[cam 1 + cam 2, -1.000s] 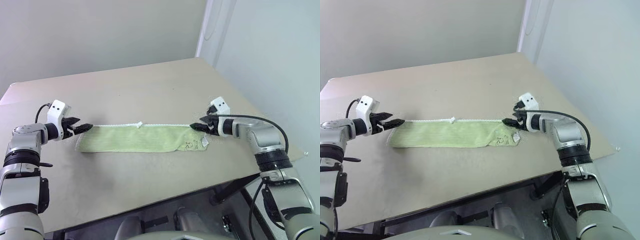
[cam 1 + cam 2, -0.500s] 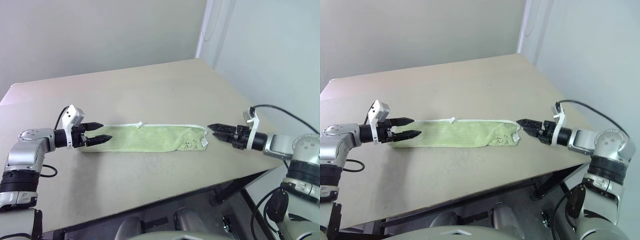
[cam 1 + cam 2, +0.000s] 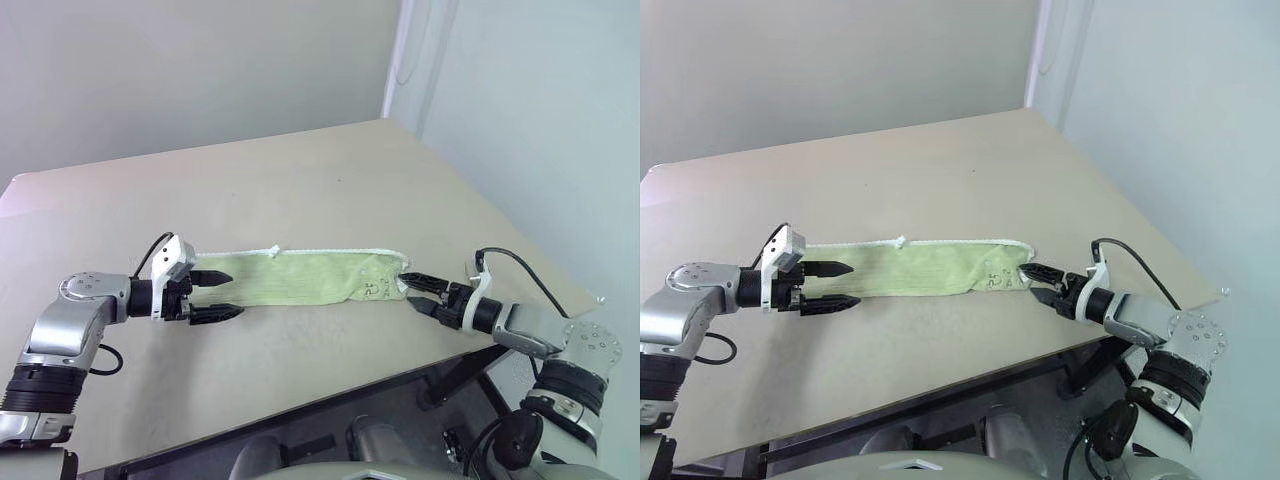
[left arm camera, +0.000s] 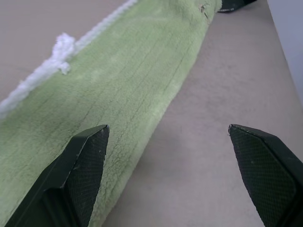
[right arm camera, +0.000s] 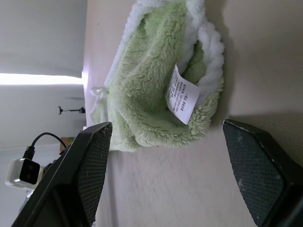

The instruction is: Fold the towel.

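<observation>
Towel [image 3: 300,278]: fluffy yellow-green terry, long narrow strip, white corded far edge, lying flat across the smooth beige surface [image 3: 300,190]. White tag [image 5: 182,100] at its right end. Left gripper [image 3: 212,294] and right gripper [image 3: 412,292] at either end, textured black fingers spread, holding nothing.

The towel [image 3: 300,277] is fluffy terry cloth with rough white corded edging and a papery label [image 5: 182,93]. Beneath it, the desk [image 3: 300,190] looks smooth and matt. Each pincer's fingers [image 4: 78,175] show finely textured matt black pads.
</observation>
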Motion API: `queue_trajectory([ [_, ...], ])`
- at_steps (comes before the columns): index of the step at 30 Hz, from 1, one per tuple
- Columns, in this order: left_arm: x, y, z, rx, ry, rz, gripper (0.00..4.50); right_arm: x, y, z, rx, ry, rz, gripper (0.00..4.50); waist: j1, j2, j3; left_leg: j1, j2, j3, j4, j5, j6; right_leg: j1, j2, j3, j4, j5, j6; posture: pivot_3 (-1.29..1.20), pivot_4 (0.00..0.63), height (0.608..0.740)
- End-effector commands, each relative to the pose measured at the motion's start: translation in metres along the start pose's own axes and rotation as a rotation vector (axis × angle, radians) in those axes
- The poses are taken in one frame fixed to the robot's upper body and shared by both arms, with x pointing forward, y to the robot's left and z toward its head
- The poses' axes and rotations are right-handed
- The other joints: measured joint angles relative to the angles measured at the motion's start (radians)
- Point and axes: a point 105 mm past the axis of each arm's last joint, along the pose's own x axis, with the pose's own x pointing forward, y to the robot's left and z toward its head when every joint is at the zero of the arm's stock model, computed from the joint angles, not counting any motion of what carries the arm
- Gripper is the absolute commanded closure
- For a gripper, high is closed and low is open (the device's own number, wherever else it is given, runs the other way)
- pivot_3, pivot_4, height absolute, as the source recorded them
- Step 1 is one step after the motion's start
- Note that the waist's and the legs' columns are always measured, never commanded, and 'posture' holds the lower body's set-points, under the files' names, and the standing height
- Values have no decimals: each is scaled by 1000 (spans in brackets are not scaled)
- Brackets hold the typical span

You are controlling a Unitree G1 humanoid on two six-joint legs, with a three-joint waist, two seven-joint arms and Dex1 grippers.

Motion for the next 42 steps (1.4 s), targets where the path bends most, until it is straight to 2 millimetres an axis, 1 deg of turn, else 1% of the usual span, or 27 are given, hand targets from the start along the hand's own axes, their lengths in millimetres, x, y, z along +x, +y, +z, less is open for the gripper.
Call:
queue_trajectory([
  [1,-3,4,0,39,17,16,250,-3,-2,0,15,-18,-12,625,-1,0,0,0,0,0,0,0,0,0,0,0,0,0,0,0,0,740],
  [3,-3,6,-2,37,15,25,250,0,-4,-4,28,-15,-15,625,0,0,0,0,0,0,0,0,0,0,0,0,0,0,0,0,0,740],
  [6,0,7,-3,45,20,22,250,11,1,-5,47,-20,-8,625,-3,0,0,1,1,0,0,0,0,0,0,0,0,0,0,0,0,740],
  [11,3,10,-3,56,16,25,250,30,14,-5,83,-34,12,625,-31,0,0,3,4,1,0,0,0,3,1,0,0,0,0,0,0,740],
  [16,5,14,-4,74,23,41,250,44,25,-3,130,-51,34,625,-53,1,0,5,7,1,-1,0,0,2,4,-1,0,0,0,0,0,740],
  [20,5,18,3,66,-12,61,250,54,35,-5,146,-46,57,625,-55,1,1,4,7,1,-2,0,0,1,4,0,0,0,-1,0,0,740],
  [24,5,18,3,71,-9,67,250,62,43,-9,152,-29,76,625,-51,2,1,2,7,1,-7,0,0,-1,4,0,-2,0,-1,0,0,740],
  [27,5,19,3,74,-8,71,189,66,47,-11,138,-13,79,1229,-50,2,1,2,7,1,-12,0,0,-2,3,-1,-5,0,0,0,0,740],
  [29,5,19,2,77,-3,76,189,66,49,-11,109,-12,75,1866,-50,2,1,1,7,1,-15,0,0,-3,3,-1,-6,0,0,0,0,740],
  [33,6,21,-1,86,15,87,189,59,46,-6,55,-44,49,3415,-48,2,1,-12,6,1,-14,0,0,-16,3,-1,-5,2,2,0,0,740],
  [35,6,23,-1,88,13,94,189,51,44,2,30,-73,39,4199,-47,2,1,-12,5,1,-14,0,0,-16,2,-1,-5,2,1,0,0,740],
  [36,6,24,0,88,11,98,189,47,44,5,17,-82,37,4465,-46,2,1,-12,5,1,-14,0,0,-16,2,-1,-5,2,1,0,0,740],
  [39,7,26,1,88,7,106,189,34,44,14,-14,-102,44,4465,-31,2,1,-12,5,1,-14,0,0,-16,2,-1,-5,1,3,0,0,740],
  [42,7,30,-1,95,17,120,189,14,44,26,-79,-116,32,4465,-21,2,1,-11,5,2,-14,0,0,-16,2,-1,-4,1,3,0,0,740],
])
